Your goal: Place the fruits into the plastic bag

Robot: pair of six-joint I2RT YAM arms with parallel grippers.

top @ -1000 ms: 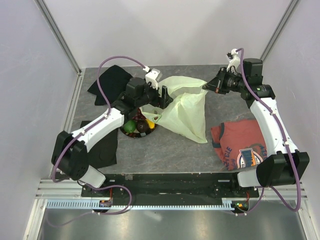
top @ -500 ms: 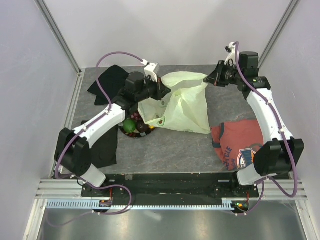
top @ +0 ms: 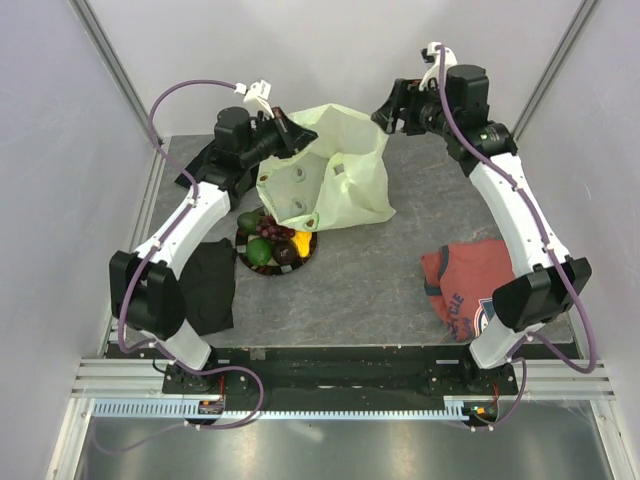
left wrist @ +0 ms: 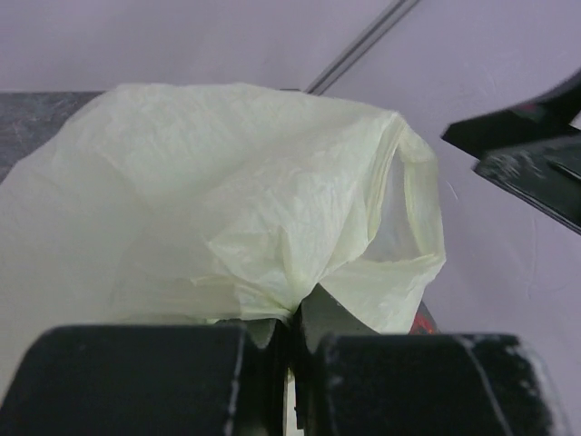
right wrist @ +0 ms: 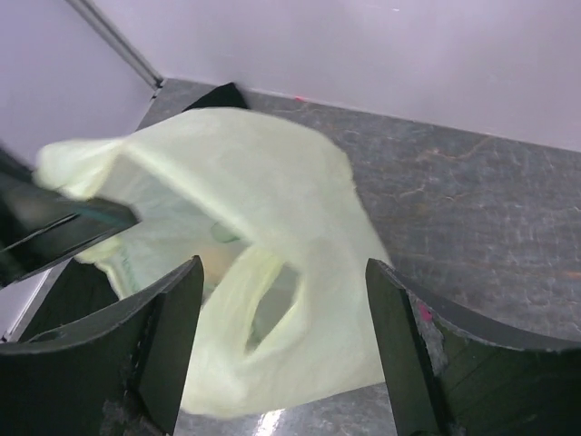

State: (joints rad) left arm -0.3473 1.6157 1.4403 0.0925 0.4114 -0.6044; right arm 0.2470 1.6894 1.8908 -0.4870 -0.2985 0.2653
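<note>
L fingers (left wrist: 136, 381) pinched tight, R fingers (right wrist: 427, 363) spread wide.

1. In the top view, the plastic bag (top: 335, 180) covered the plate's (top: 272, 272) rear rim and some of the fruits (top: 270, 240).
2. In the left wrist view, the frame's bottom edge cut off the left gripper (left wrist: 292, 320), and its left edge cut off the bag.
3. In the right wrist view, the bag looked blurred.
4. The right arm (top: 530, 295) hid part of the red shirt (top: 460, 285).

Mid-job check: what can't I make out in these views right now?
Inside the bag: its folds hide it in the top view, the right wrist view is blurred; fruit inside, cannot tell.
The fruits: the bag's lower edge covers part of the plate in the top view; count unclear.
Left wrist view: the bag pinched in the left pincer fills it; plate hidden.
</note>
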